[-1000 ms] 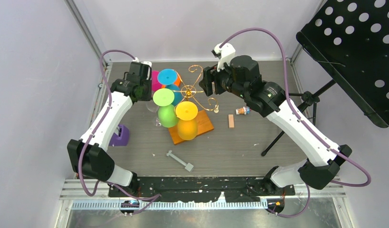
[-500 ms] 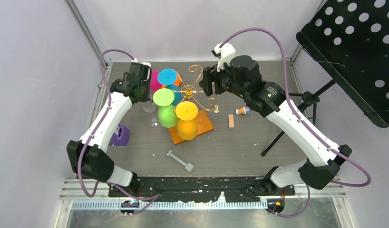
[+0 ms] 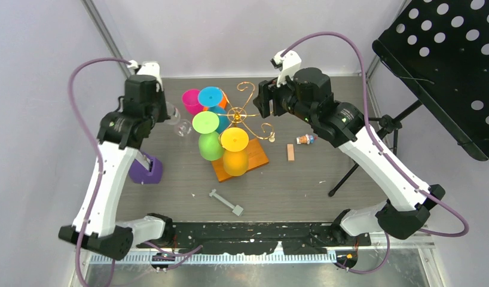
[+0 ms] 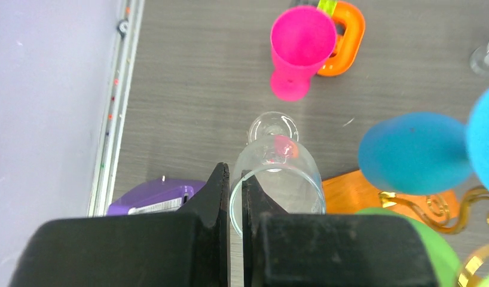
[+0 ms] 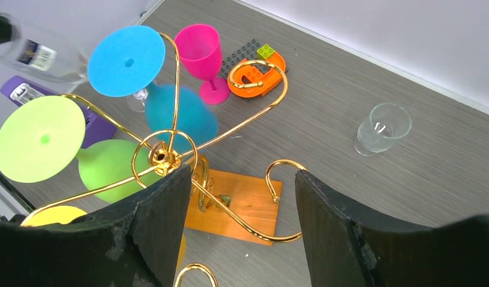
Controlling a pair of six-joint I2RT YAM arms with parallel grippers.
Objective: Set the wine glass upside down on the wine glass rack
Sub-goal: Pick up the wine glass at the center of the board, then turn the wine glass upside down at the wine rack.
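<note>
Pinching the smooth clear wine glass point(image 4: 284, 179) by its thin rim, left gripper point(image 4: 235, 174) clamped down, pointing stem and round foot straight out beyond the jaws.

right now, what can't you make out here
Top view: left gripper tips, hidden under its wrist.
Left wrist view: wine glass near rim, behind the gripper body.
Right wrist view: yellow glass, mostly behind the right gripper.
Top view: item by the wooden block, too small to identify.
</note>
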